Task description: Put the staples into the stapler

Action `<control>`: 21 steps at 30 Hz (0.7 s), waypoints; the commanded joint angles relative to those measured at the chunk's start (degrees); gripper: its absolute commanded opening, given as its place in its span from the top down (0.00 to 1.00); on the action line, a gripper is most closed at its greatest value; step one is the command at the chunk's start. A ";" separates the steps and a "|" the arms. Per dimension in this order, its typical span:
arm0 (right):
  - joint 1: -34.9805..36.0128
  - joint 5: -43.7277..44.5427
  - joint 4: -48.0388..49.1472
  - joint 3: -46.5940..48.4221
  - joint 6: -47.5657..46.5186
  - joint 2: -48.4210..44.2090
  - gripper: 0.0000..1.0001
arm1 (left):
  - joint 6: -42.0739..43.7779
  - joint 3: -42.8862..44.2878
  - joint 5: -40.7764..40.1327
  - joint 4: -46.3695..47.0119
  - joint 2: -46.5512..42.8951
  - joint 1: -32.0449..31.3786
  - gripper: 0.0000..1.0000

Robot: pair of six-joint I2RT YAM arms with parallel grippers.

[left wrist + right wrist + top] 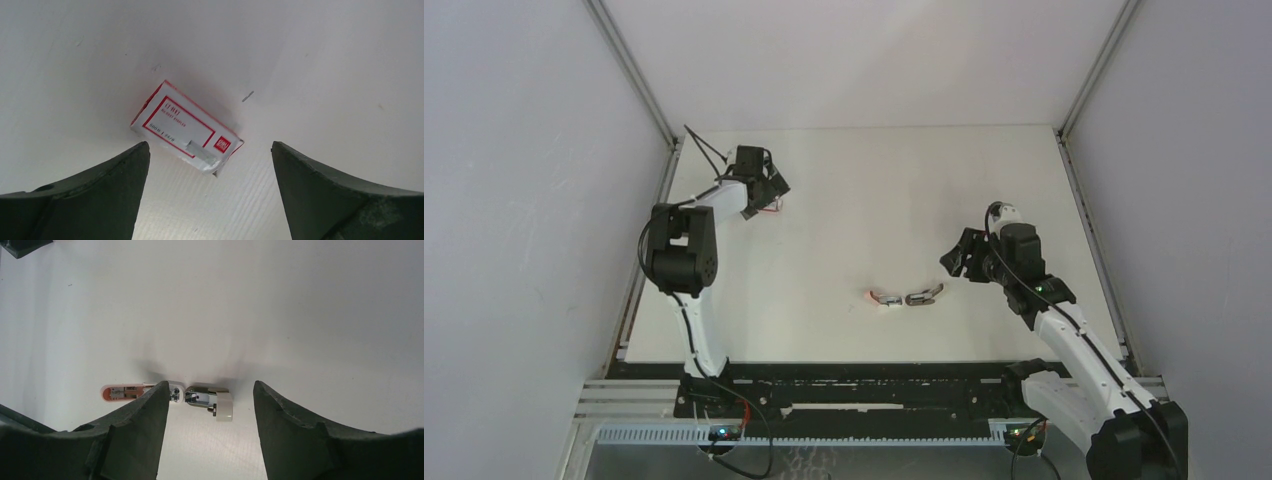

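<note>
The staples' white box with red print (175,122) lies flat on the table at the far left, and a silvery strip of staples (202,153) rests on its near end. My left gripper (210,145) hovers open just above and short of the box; in the top view (767,190) it hides most of the box. The stapler (210,401) lies swung open flat in the middle of the table (906,297), its pink half (120,392) to the left and its metal channel with a white cap to the right. My right gripper (211,385) is open and empty, just right of the stapler (961,258).
The white table (874,200) is walled in by grey panels on the left, right and back. A tiny dark sliver (247,96) lies on the table beyond the box. The arm bases and a black rail (864,400) run along the near edge.
</note>
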 commanded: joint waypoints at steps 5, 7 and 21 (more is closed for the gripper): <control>1.11 -0.40 3.27 2.01 1.46 1.04 0.39 | -1.37 -3.62 0.28 3.59 -2.22 0.41 0.05; 1.34 -0.21 2.90 2.05 1.53 0.79 0.39 | -1.03 -1.93 1.03 2.59 -0.79 0.43 0.05; 1.80 0.66 2.31 2.03 1.67 -0.38 0.41 | 6.20 15.87 3.37 -9.18 9.55 0.39 0.17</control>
